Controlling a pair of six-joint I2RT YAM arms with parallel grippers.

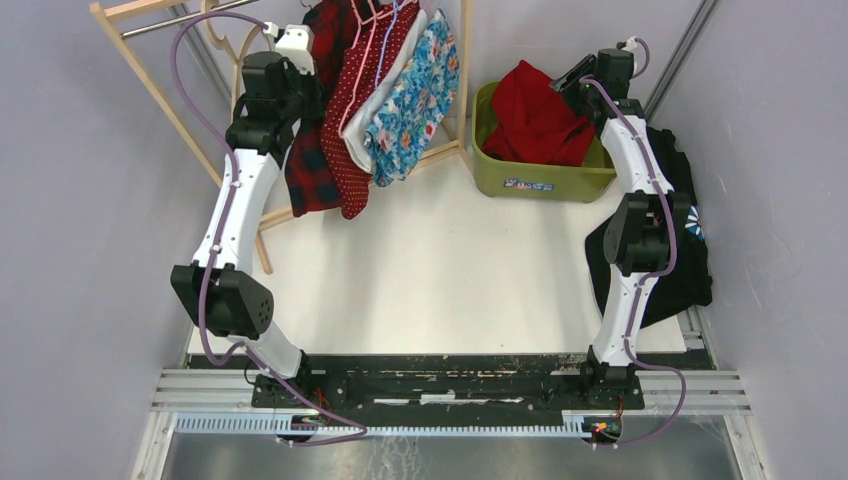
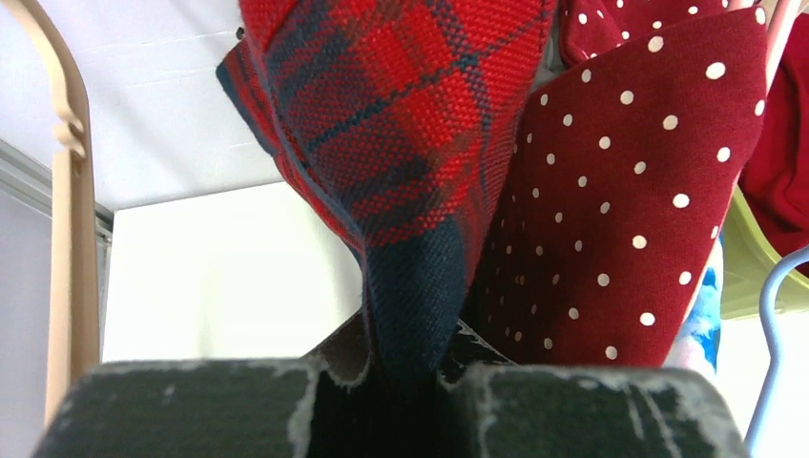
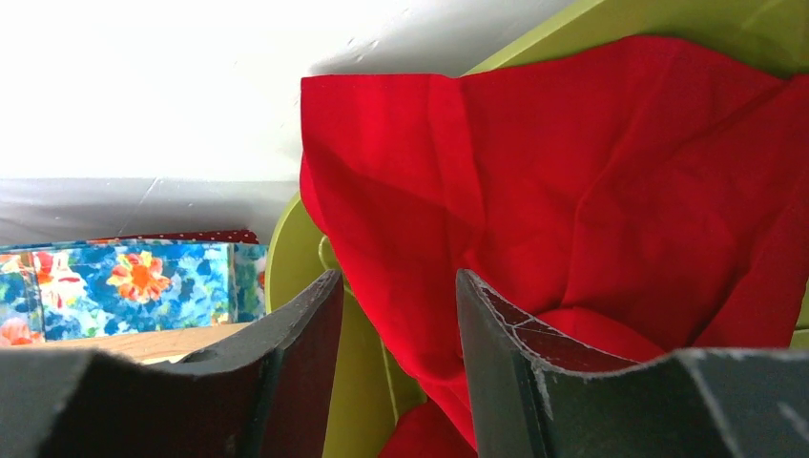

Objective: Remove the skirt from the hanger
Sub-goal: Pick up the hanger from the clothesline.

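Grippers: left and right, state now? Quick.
Left gripper: closed on the plaid skirt.
Right gripper: open, holding nothing, by the red cloth in the bin.

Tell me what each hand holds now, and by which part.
The left hand pinches the red plaid skirt by a dark fold at its side. The right hand stands open at the red cloth in the green bin, holding nothing.
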